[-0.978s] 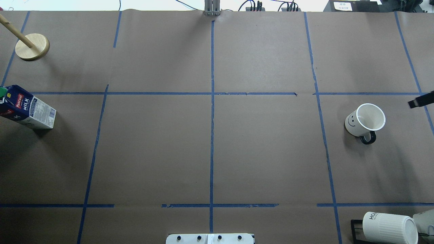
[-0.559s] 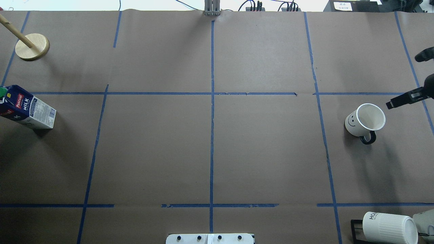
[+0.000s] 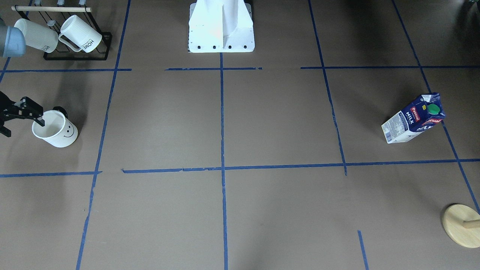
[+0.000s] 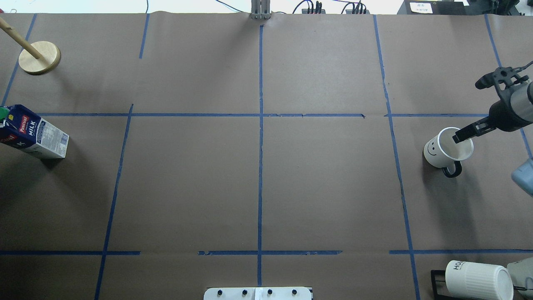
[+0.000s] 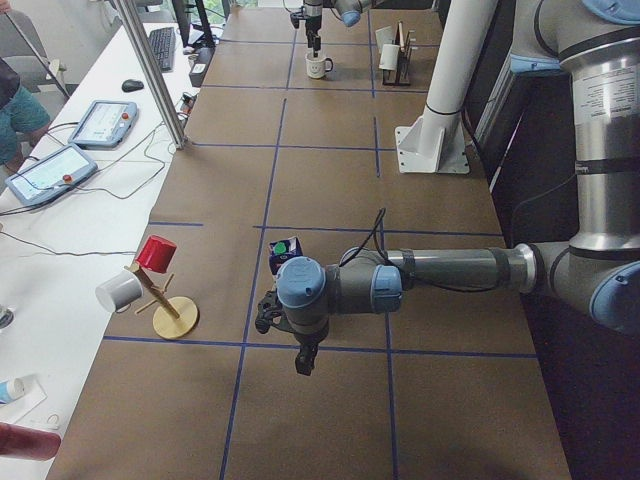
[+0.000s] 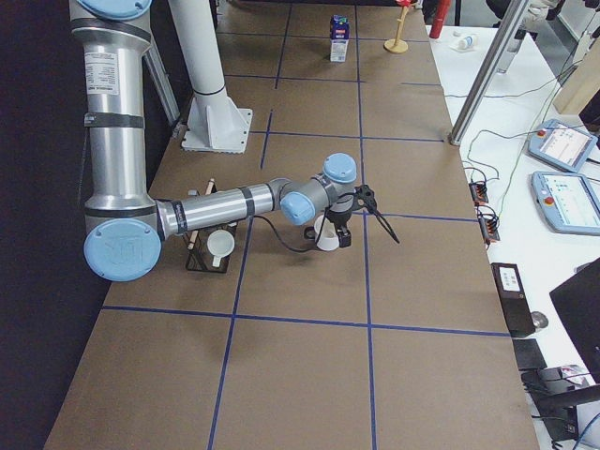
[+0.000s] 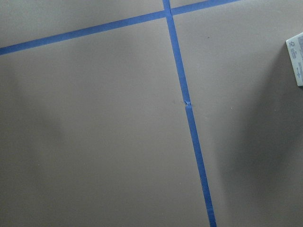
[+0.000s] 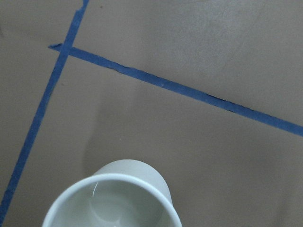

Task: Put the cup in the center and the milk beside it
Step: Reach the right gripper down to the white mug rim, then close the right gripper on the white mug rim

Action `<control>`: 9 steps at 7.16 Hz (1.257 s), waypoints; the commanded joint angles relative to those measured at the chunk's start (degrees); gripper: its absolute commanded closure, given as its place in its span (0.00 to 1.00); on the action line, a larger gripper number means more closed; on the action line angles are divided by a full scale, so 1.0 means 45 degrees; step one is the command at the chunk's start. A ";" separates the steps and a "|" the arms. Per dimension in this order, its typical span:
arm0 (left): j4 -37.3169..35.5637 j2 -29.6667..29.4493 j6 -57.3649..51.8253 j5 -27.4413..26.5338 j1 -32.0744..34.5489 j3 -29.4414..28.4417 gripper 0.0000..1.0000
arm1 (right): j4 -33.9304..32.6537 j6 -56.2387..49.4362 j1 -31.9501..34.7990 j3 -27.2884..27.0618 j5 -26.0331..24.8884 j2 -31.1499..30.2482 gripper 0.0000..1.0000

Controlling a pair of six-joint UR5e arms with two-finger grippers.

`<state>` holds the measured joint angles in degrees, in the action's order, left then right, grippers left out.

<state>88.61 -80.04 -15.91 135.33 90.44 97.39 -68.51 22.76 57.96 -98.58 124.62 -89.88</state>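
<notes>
**A:** Right arm status?
**B:** The right end effector (image 4: 468,111) is spread wide and grips nothing. One finger (image 4: 463,134) sits over the mouth of the cup (image 4: 441,153). The other is outside, beyond the far rim.
**A:** Cup location?
**B:** Upright on the desk (image 4: 333,187), in the right-hand column, near the tape line. The smiley faces the middle and the black handle points toward the robot base. Well apart from the center (image 4: 260,166).
**A:** Milk?
**B:** The milk carton (image 4: 35,137) stands on its base at the desk's left edge, green cap up top. Also well apart from the center.
**A:** Left arm?
**B:** The left end effector (image 5: 290,345) shows only in the left side view, above the desk near the carton. It's wide open. Its wrist cam shows brown paper, blue tape and one carton corner.
</notes>
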 commanded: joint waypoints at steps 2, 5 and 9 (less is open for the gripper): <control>-0.0004 -0.0006 0.0000 -0.0015 -0.0019 -0.0001 0.00 | -0.0010 0.0038 -0.0301 0.0462 -0.0214 0.0129 0.40; -0.0004 -0.0006 0.0000 0.0004 -0.0019 -0.0001 0.00 | -0.0030 0.0078 -0.0301 0.0482 -0.0194 0.0167 0.84; -0.0004 0.0013 0.0000 -0.0015 0.0000 0.0018 0.00 | -0.0223 0.1142 -0.0262 0.0112 0.0196 0.0671 0.94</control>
<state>88.59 -80.05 -15.91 135.31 90.40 97.40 -68.90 24.31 56.77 -97.47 124.83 -88.52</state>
